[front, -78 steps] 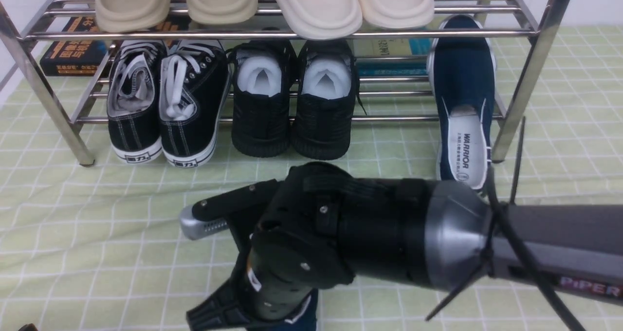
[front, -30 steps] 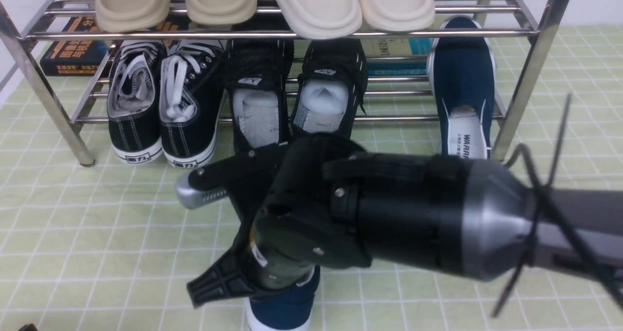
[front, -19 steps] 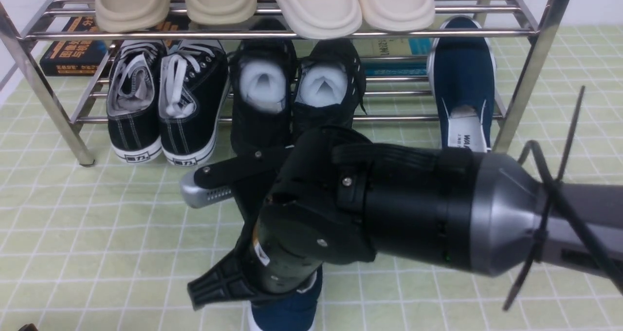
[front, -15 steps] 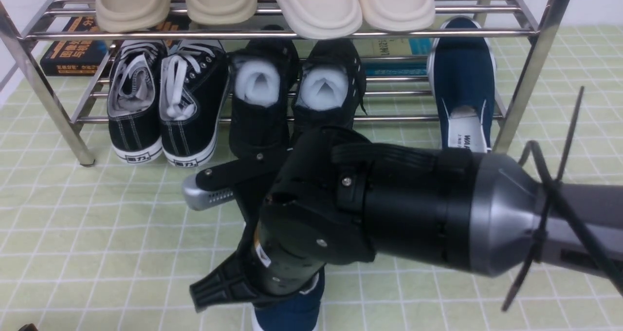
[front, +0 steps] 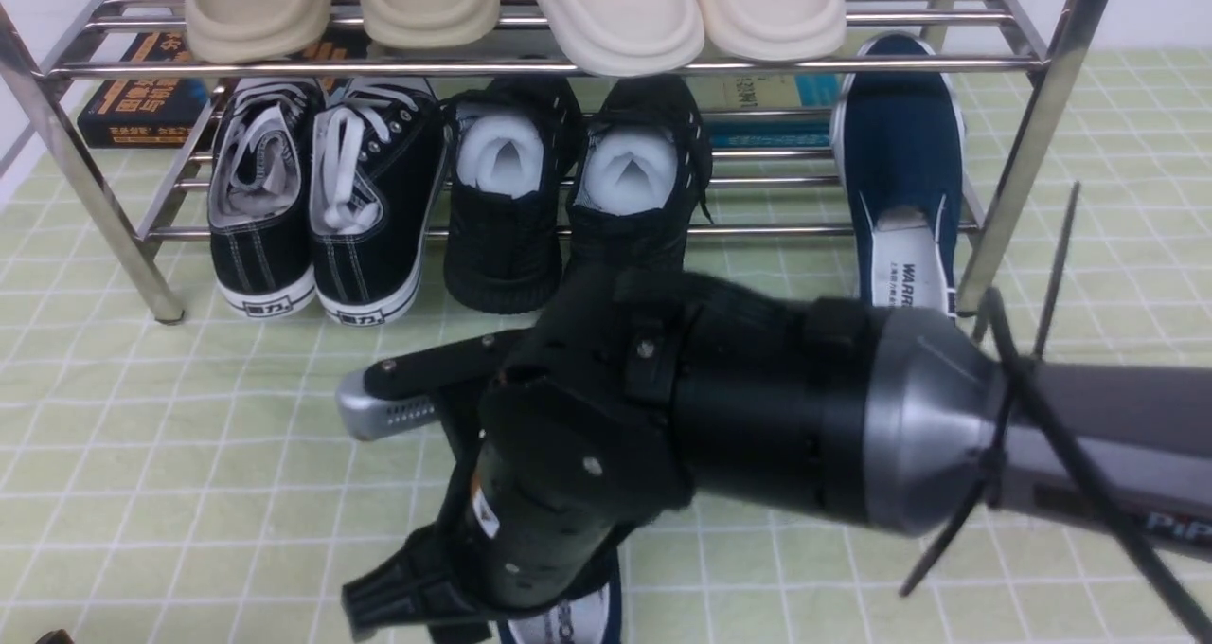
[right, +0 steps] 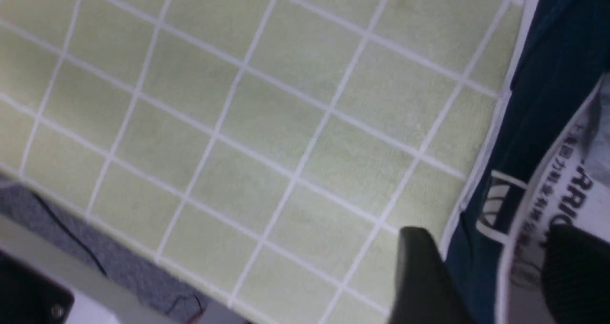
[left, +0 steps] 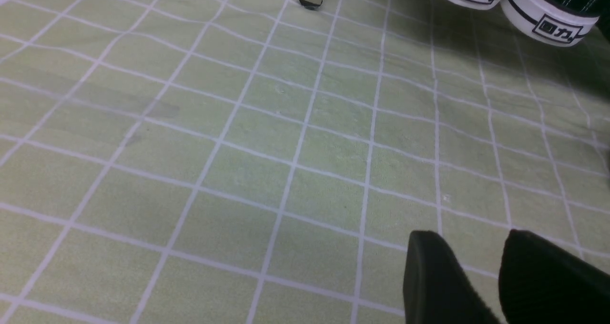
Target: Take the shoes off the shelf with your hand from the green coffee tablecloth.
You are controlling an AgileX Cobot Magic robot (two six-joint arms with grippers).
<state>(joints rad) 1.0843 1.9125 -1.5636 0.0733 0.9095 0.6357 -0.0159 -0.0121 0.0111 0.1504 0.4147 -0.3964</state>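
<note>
One navy slip-on (right: pixel 548 100) lies by the right gripper (right: pixel 491 248) at the near edge; its mate (front: pixel 900 152) lies far-right on the shelf (front: pixel 1037 133), heel nearward.

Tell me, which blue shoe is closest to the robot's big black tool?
The blue shoe at the front, off the shelf: the right tool is open at its side wall. The other blue shoe sits back on the shelf's lower tier.

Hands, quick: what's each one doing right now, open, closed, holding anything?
Left hand: slightly open, holding nothing.
Right hand: opening at the navy shoe's side wall, holding nothing.
</note>
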